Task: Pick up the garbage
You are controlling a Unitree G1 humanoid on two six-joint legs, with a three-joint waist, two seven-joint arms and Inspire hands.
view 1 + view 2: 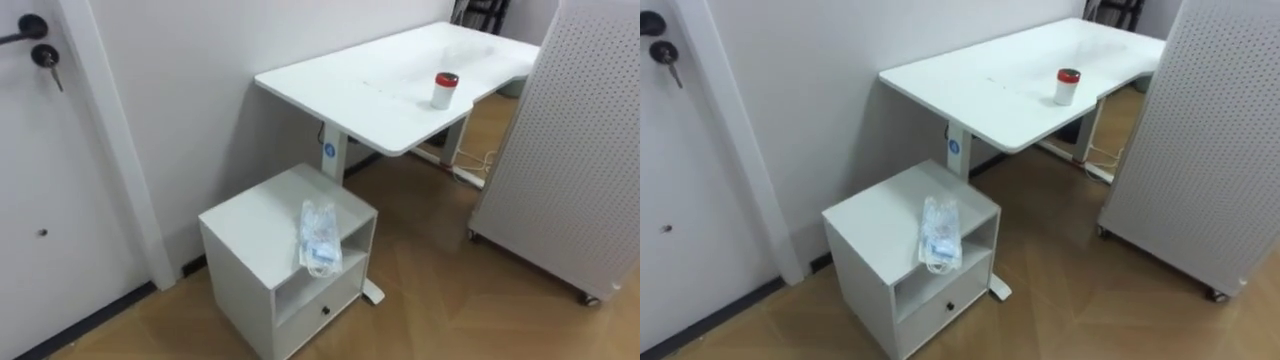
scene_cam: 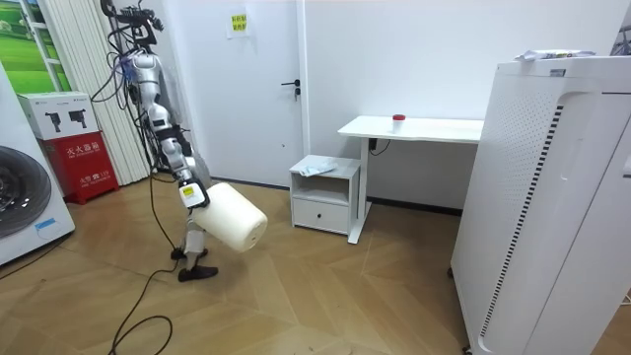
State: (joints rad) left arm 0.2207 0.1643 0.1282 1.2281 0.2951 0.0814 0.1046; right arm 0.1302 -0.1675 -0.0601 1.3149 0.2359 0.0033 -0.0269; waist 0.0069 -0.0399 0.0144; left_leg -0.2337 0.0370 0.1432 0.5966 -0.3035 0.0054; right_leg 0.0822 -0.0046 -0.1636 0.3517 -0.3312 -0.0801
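1. White bin (image 2: 235,219) hangs low at the robot's side in the room view. One hand (image 2: 187,194) looks to be at its rim. It is the right hand, and the fingers are closed on the bin.
2. Robot stands on the wood floor (image 1: 450,310) near the red box (image 2: 82,148) and the washer (image 2: 25,197), well apart from the cabinet (image 1: 255,215).
3. Task's thing, as I read it: a crumpled clear plastic bag (image 1: 320,238). It lies on top of the cabinet at the front, with its lower end drooping over the edge above the open shelf. Nothing touches it.
4. Cabinet is just beside the leg of the desk (image 1: 370,85), close to the wall, with the door (image 1: 40,150) to the left.
5. On the desk, farther off, a small jar (image 1: 444,90) with a red lid stands upright near the front edge. It could be garbage too; can't say.
6. Perforated white panel (image 1: 580,150) stands to the right, narrowing the way to the desk.
7. Step in hand: approach. No pick has begun.
8. Next move calls for walking up to the cabinet front and lowering a free hand onto the bag. The fingers should close on the bunched middle, since thin film will slip and crumple. Then it goes into the bin.
9. Risk: pushing the bag off the edge instead of catching it.
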